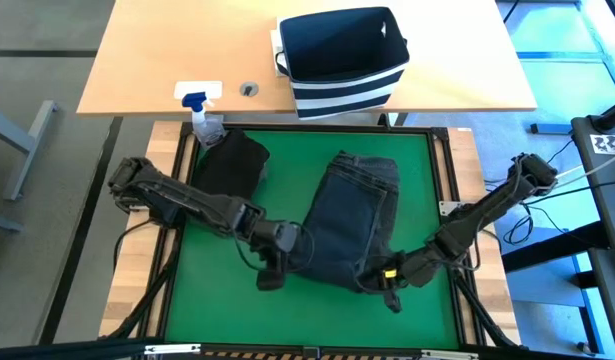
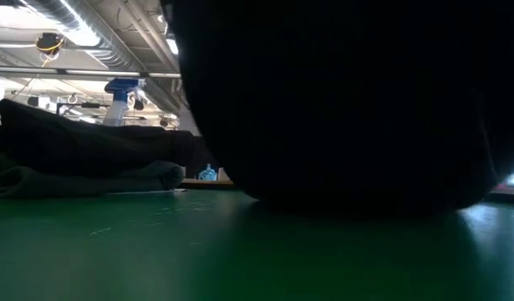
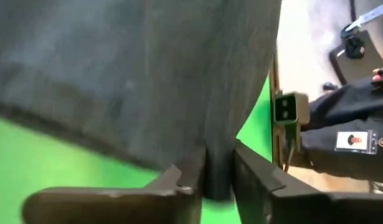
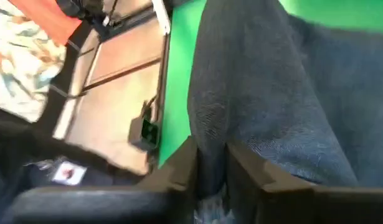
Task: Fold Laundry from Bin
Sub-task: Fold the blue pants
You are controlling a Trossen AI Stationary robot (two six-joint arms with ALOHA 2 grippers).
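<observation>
A dark blue-grey, denim-like garment point(image 1: 352, 215) lies lengthwise on the green mat point(image 1: 427, 180), its far end toward the bin. My left gripper point(image 1: 272, 265) is shut on its near left corner and my right gripper point(image 1: 382, 275) on its near right corner. In the low view this garment point(image 2: 340, 109) fills most of the picture as a dark mass. A folded black garment point(image 1: 232, 165) rests flat on the mat's far left. The navy bin point(image 1: 342, 60), white-striped around its lower part, stands on the wooden table beyond the mat. My left gripper pinches a narrow bunch of the garment's cloth point(image 3: 217, 163) between its two fingers at the near left corner, slanting down from the mat's left side; the cloth spreads away from the fingers over the mat. My right gripper pinches a gathered fold of the garment point(image 4: 210, 163) between its two fingers at the near right corner, coming slanted from the mat's right side. The garment's far part lies on the mat.
A clear spray bottle with a blue nozzle point(image 1: 202, 115) stands at the mat's far left corner, next to the black garment. The mat has a raised dark frame point(image 1: 442, 200), with free green surface to the garment's right and along the near left.
</observation>
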